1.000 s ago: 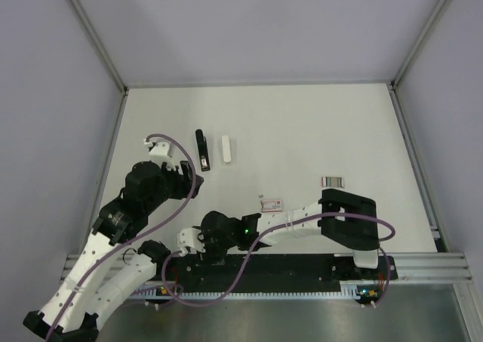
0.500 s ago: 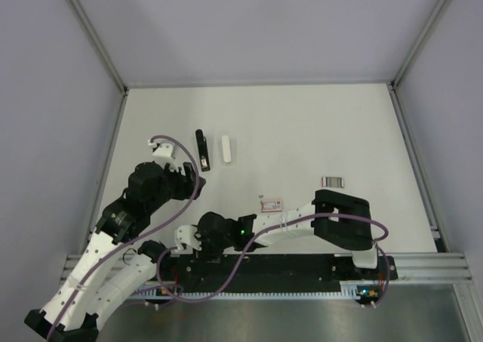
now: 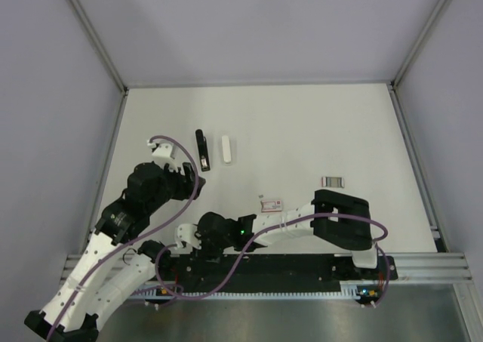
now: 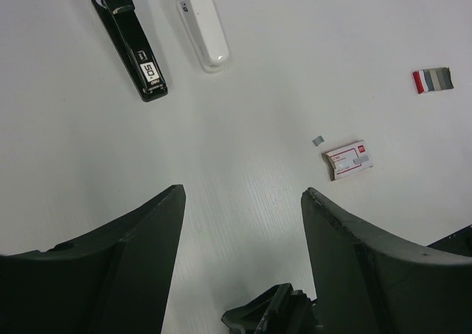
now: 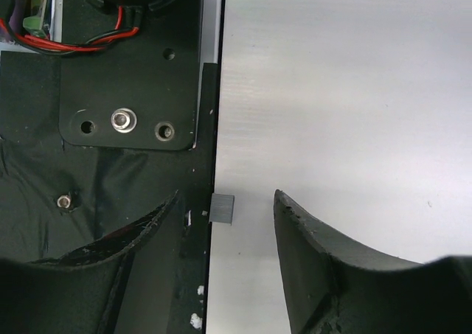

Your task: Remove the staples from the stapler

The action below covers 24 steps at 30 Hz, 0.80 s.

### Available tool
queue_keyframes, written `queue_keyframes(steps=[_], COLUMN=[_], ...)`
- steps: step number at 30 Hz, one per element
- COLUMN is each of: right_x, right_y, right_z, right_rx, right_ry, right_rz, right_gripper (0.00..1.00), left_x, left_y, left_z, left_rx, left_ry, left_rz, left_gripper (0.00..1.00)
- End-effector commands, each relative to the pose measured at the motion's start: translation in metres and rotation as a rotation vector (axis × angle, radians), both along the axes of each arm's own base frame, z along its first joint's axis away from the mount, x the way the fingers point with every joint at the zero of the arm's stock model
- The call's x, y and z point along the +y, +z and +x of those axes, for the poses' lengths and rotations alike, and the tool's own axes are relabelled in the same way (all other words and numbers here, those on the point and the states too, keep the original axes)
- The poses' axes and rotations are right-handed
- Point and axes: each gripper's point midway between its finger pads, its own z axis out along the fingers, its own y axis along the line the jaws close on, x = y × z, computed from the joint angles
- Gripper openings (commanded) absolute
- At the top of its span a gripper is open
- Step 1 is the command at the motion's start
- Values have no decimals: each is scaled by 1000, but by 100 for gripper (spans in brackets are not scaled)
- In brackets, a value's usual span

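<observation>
My right gripper is edging left along the near edge of the table, spread wide astride the staples just beside the base plate. I'm planning a low, square pinch. My left gripper is hanging open.

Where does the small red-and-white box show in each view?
Top external: the small red-and-white cardboard box, just below picture centre.
Left wrist: right of centre, mid-height.
Right wrist: not in it.
Shared landmark: long black stapler, up-left of the box in both.
</observation>
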Motion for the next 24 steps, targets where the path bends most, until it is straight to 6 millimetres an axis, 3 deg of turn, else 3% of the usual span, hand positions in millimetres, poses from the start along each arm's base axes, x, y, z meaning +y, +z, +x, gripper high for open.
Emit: queue_keyframes(steps=[1, 24], right_x=[10, -3], right_y=[4, -8], right_z=[-4, -2], right_rx=[-8, -15], right_ry=[-9, -27], right_rz=[24, -27], right_gripper=[51, 43], left_x=[-1, -1], left_y=[7, 6], left_z=[5, 7], left_rx=[-45, -41], left_ry=[-3, 2], left_rz=[-6, 1], left_gripper=[70, 70])
